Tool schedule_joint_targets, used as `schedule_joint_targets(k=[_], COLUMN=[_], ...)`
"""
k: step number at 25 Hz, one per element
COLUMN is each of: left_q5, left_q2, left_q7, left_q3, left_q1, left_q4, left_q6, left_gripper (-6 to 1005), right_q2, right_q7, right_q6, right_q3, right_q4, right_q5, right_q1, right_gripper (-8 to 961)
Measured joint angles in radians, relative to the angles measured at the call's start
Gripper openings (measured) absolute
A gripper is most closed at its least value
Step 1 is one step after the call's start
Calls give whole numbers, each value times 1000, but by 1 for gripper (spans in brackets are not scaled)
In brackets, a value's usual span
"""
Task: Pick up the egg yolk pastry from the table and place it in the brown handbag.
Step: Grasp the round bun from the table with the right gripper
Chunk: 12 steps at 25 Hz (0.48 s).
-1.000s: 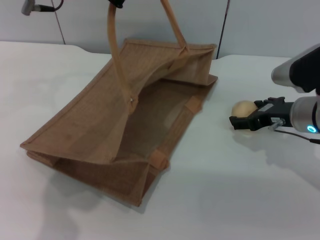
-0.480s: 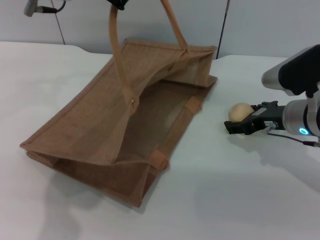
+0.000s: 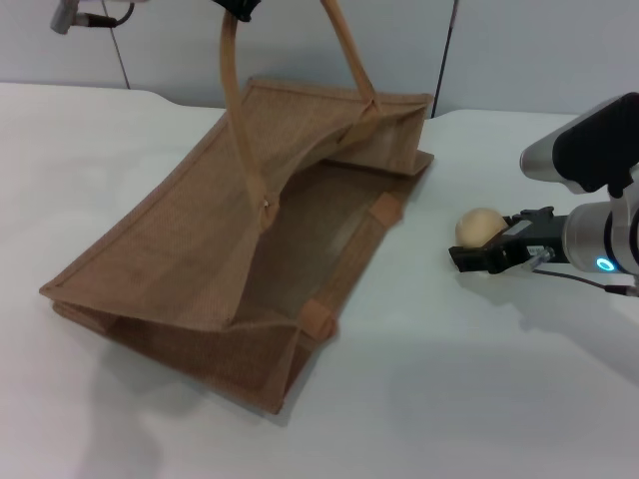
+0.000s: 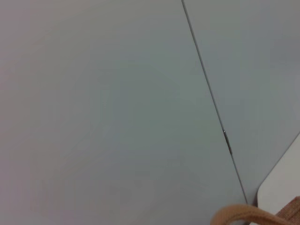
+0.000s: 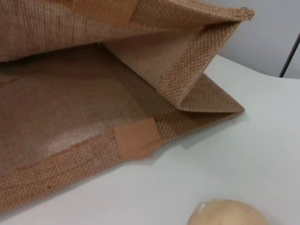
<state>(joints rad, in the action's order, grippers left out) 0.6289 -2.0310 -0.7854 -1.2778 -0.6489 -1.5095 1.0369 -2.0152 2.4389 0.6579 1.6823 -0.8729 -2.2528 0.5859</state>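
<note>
The brown handbag (image 3: 210,249) lies on its side on the white table (image 3: 479,379), its mouth facing right, and fills much of the right wrist view (image 5: 70,108). My left gripper (image 3: 236,8) is at the top edge, shut on one strap handle (image 3: 232,100) and holding it up; that strap (image 4: 248,218) also shows in the left wrist view. The egg yolk pastry (image 3: 480,226), a small pale tan ball, sits right of the bag's mouth. My right gripper (image 3: 467,243) is open around it, one dark finger in front and the other hidden. The pastry (image 5: 229,214) shows close in the right wrist view.
A grey wall panel (image 3: 300,40) stands behind the table's far edge. The other leg of the same strap handle (image 3: 344,50) rises near the bag's far side. Bare tabletop lies in front of and to the right of the bag.
My right gripper has come down slightly around the pastry. The bag and the left gripper have stayed put.
</note>
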Motion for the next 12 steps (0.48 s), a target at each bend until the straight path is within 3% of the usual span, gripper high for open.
schedule_joint_targets(k=[12], left_q5=[0], left_q2=[0], left_q7=[-1], left_q3=[0], left_q1=[0], left_q4=[2], left_q6=[0], left_gripper=[120], right_q2=[0], right_q7=[3], right_q6=[23], right_q3=[-8], right_q4=[0], right_q5=[4], right_q1=[7], right_gripper=[772])
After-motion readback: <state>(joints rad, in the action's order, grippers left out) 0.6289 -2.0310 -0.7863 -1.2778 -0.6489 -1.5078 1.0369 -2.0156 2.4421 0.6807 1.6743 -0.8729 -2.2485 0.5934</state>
